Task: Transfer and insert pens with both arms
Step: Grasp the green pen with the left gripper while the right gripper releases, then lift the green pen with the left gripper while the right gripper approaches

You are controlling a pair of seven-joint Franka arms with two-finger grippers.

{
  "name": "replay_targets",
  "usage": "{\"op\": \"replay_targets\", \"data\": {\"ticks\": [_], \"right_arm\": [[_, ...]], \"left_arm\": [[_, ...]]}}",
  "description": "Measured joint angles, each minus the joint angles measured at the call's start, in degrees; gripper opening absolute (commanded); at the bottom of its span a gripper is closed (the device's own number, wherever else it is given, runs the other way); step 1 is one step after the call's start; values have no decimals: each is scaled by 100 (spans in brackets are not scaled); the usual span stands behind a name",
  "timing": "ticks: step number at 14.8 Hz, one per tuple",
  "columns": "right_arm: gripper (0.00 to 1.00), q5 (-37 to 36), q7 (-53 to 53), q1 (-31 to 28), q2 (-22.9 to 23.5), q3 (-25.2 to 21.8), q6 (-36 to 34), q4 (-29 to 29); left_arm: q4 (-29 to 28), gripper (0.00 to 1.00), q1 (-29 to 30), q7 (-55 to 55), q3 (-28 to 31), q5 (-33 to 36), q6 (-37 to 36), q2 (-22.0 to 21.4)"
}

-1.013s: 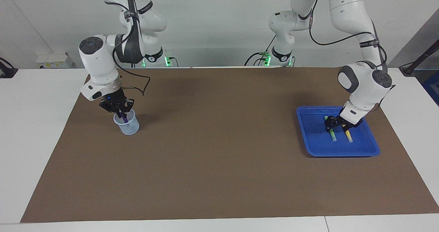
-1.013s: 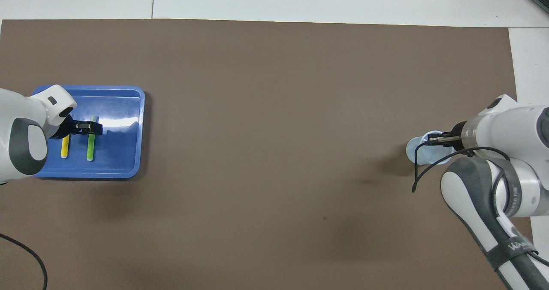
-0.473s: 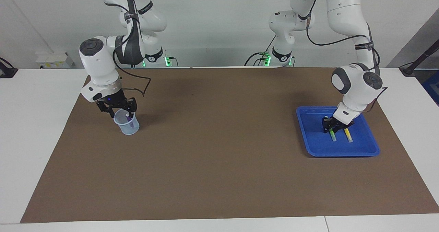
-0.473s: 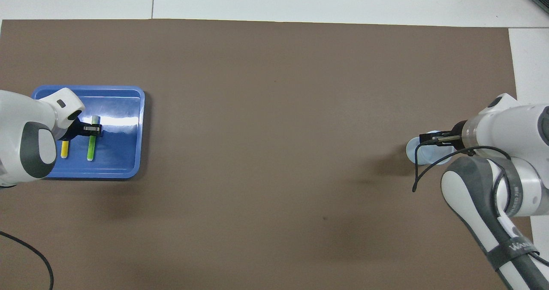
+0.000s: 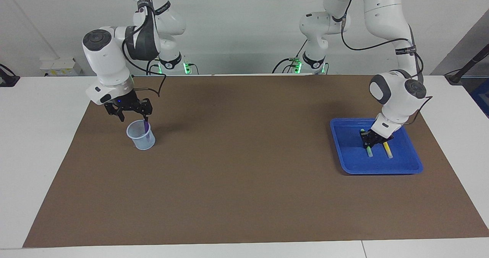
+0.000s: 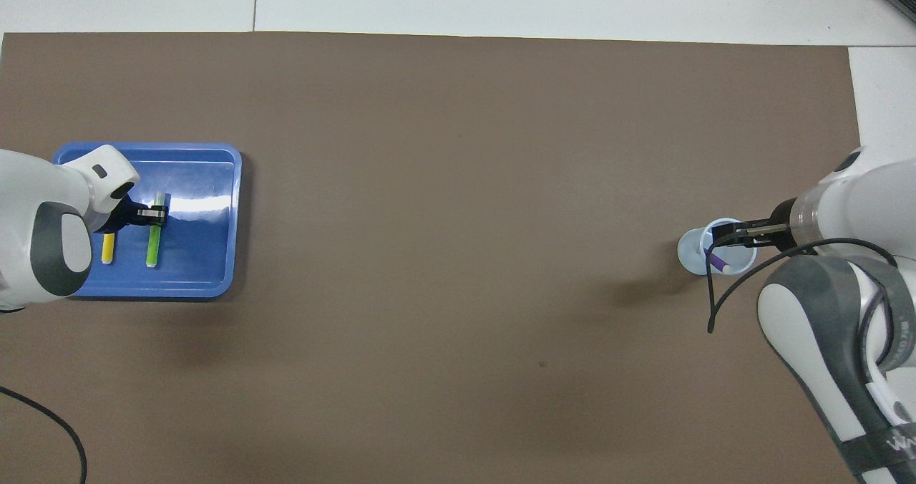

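The purple pen (image 5: 145, 127) (image 6: 715, 262) leans inside a clear plastic cup (image 5: 141, 139) (image 6: 689, 251) at the right arm's end of the table. My right gripper (image 5: 133, 115) (image 6: 728, 235) hangs open just above the cup's rim and holds nothing. At the left arm's end, a green pen (image 5: 369, 151) (image 6: 152, 248) and a yellow pen (image 5: 388, 150) (image 6: 108, 248) lie side by side in a blue tray (image 5: 382, 170) (image 6: 215, 283). My left gripper (image 5: 371, 142) (image 6: 154, 214) is down in the tray, shut on the green pen near its capped end.
A brown mat (image 5: 244, 166) covers most of the white table. A black cable (image 6: 43, 427) hangs in a loop from the left arm.
My right gripper opened, left the purple pen in the cup and rose a little. My left gripper moved onto the green pen and closed on it.
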Motion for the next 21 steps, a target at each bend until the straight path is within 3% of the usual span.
{"op": "replay_targets", "data": {"ticks": [6,10,21], "right_arm": [[93,300,0,146,-141,29,-867,503],[93,935,0,211,-194,35,-1302,873],[94,3208,-61,804,-318,65,-1224,924]], "left_arm": [[889,0,-3,-760,-42,-2,-1485,-130],[1073,0,-236,-1871,-121,-138,-2067,-437],[1192,0,-1423,-5182,-166,-1202,-2948,-1279]]}}
